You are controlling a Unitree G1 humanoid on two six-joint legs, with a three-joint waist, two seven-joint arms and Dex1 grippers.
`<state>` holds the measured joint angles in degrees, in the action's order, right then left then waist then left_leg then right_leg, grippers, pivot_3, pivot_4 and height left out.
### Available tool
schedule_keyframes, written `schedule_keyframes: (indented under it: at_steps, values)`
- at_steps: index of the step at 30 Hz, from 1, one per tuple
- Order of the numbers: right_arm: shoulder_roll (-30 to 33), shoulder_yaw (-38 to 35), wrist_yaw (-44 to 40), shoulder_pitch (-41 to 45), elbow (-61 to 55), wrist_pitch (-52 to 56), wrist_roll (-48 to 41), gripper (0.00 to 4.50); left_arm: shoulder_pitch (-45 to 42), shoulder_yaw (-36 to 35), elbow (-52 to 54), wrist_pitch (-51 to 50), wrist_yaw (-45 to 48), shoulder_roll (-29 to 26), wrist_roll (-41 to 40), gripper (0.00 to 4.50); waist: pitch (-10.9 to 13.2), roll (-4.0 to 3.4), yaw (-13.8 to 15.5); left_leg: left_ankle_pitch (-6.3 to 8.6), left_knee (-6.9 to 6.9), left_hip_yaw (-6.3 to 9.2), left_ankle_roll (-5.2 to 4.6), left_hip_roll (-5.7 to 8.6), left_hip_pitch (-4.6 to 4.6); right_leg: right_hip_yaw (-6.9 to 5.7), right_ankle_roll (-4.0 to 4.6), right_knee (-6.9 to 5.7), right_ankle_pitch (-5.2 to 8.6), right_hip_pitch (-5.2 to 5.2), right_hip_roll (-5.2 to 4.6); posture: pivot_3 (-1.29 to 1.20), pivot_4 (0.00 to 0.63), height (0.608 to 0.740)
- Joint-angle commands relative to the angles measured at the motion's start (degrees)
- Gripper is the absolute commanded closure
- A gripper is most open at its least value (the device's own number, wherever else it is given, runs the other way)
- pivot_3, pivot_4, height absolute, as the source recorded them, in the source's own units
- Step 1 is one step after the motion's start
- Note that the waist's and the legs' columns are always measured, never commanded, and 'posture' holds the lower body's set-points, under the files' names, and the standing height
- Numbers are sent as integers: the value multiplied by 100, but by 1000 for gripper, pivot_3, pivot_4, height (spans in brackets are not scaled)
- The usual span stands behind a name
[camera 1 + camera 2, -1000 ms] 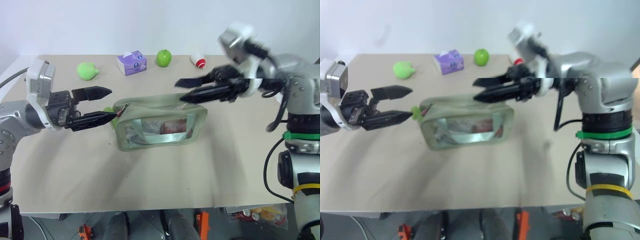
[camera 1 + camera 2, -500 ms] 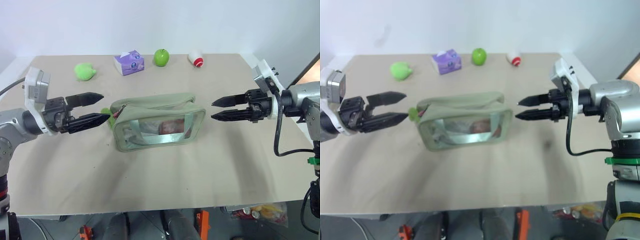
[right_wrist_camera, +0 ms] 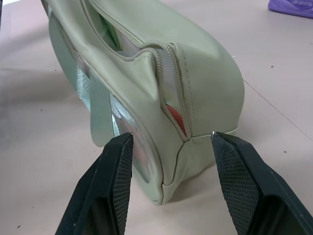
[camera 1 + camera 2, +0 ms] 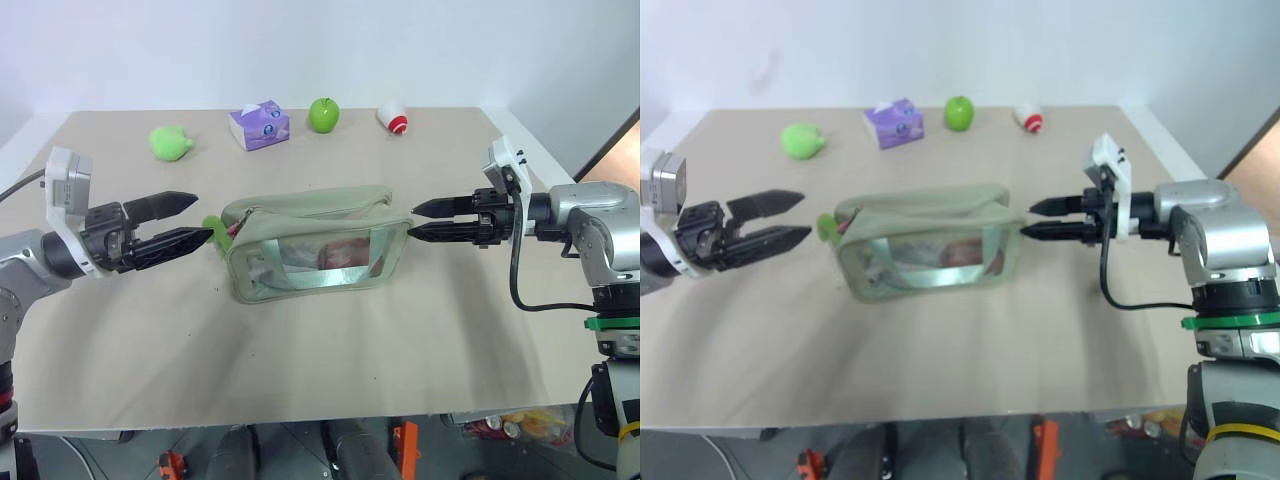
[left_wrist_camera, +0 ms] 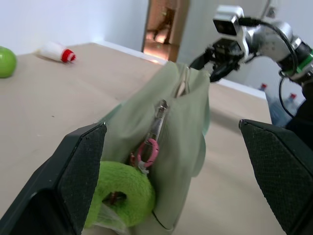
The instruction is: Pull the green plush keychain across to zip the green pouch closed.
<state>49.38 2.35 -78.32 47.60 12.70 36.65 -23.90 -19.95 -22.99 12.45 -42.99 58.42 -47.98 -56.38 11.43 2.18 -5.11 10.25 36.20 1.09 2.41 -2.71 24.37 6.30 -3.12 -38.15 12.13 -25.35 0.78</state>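
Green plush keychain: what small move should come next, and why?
Probably ease the left end effector forward until its open fingers straddle the green plush keychain, then close. The keychain hangs free at the green pouch end, the zipper gapes, and the open right end effector already brackets the far end.

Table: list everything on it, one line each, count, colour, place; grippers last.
Beige table: one, bears everything.
Sage-green fabric pouch with clear window: one, centre, zipper open.
Lime fuzzy ring keychain: one, at the pouch's left end.
Solid lime plush blob: one, far left.
Purple tissue box: one, far edge.
Glossy green apple: one, far centre.
White bottle with red cap: one, lying far right.
Left gripper: black, open, beside the keychain.
Right gripper: black, open, at the pouch's right end.
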Motion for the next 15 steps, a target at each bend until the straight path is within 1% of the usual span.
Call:
schedule_keyframes:
  at_steps: [1,2,4,8,9,15]
  values:
    - [-49,-16,51,39,-137,-81,19,1911,118,-265,255,1,-163,16,-158,0,0,0,0,0,0,0,0,0,0,0,0,0,0,0,0,0,150,740]
    - [-72,-19,73,47,-131,-74,29,2419,172,-275,280,12,-189,15,-167,0,0,0,1,0,0,1,0,0,0,0,0,0,0,0,0,0,150,740]
    - [-96,-39,57,89,-84,-74,27,3006,272,-259,237,51,-222,-21,-76,0,0,0,1,0,2,1,0,0,0,0,-1,0,-1,1,0,0,150,740]
    - [-95,-75,21,66,-115,-51,-1,4401,390,-248,-2,69,-299,-38,77,0,0,0,1,0,4,0,0,1,-1,1,-2,0,-1,2,0,0,150,740]
    - [-89,-78,-4,38,-146,-43,-21,4459,398,-249,-71,67,-333,-23,95,0,0,0,1,0,4,1,0,1,-1,1,-2,0,-1,2,0,0,150,740]
    - [-41,-123,-49,-65,-246,-48,-41,4459,378,-243,-748,51,-590,160,232,0,0,0,-1,0,3,0,0,1,-2,0,-1,0,-1,1,0,0,150,740]
